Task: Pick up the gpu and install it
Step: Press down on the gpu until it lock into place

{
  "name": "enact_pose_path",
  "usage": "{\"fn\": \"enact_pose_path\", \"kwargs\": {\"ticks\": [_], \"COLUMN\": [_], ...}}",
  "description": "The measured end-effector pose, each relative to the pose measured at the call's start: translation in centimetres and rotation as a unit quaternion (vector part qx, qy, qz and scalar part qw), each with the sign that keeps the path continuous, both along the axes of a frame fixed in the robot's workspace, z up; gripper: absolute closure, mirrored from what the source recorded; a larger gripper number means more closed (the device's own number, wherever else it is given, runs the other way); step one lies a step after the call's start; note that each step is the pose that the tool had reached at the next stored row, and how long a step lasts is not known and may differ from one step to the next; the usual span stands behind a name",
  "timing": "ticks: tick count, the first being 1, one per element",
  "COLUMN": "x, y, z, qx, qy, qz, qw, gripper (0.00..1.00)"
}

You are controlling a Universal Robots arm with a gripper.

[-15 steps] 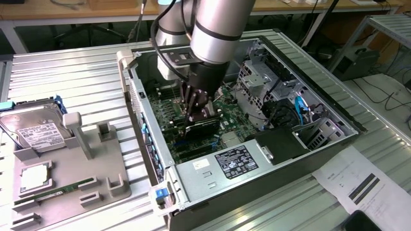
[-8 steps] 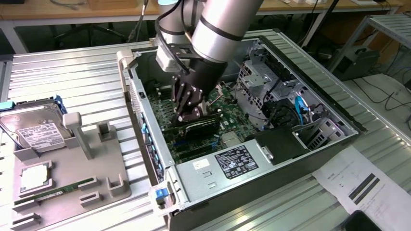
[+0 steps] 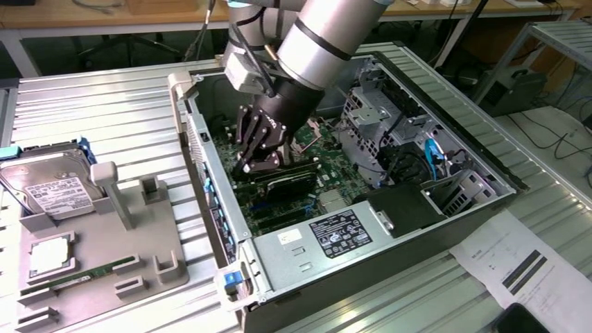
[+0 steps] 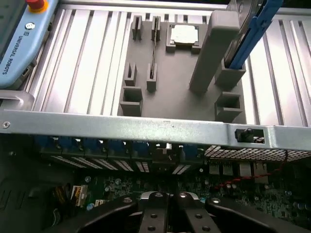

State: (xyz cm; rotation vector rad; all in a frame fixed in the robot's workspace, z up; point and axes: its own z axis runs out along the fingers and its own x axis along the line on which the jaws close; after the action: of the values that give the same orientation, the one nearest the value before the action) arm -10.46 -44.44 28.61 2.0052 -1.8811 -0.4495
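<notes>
Inside the open computer case (image 3: 398, 90), which lies on its side on a ribbed metal table (image 3: 111, 111), the gripper (image 3: 260, 164) reaches down to the motherboard (image 3: 319, 156). Its fingers (image 4: 154, 213) are pressed together, and in the wrist view the two black fingers meet side by side above the green board. Just under the fingertips the gpu (image 3: 285, 182) sits as a flat black card across the motherboard, close to the rear wall of the case (image 3: 205, 173); the fingers do not pinch its edge, and whether they touch it, I cannot tell. Towards the exterior view's left, close beside the case, a grey holder tray (image 3: 129, 257) rests on the table with a hard drive (image 3: 51, 187), a CPU (image 3: 51, 253) and a green RAM stick (image 3: 88, 275). Near the case, at the exterior view's right, lies a printed sheet of paper (image 3: 518, 267).
</notes>
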Motion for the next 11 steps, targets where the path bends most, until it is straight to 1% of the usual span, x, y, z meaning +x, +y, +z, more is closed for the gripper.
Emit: {"fn": "enact_pose_path", "kwargs": {"ticks": [1, 3, 4, 8, 11], "x": [0.01, 0.01, 0.01, -0.02, -0.09], "y": [0.0, 0.0, 0.0, 0.0, 0.0], "z": [0.0, 0.0, -0.01, -0.62, -0.7], "qx": [0.0001, 0.0, -0.0001, 0.0001, -0.0001], "qy": [0.0057, 0.0197, 0.0211, 0.0211, 0.0212], "qz": [0.0, 0.0, 0.0, 0.0, 0.0], "qw": [1.0, 0.9998, 0.9998, 0.9998, 0.9998], "gripper": [0.89, 0.89, 0.89, 0.89, 0.89]}}
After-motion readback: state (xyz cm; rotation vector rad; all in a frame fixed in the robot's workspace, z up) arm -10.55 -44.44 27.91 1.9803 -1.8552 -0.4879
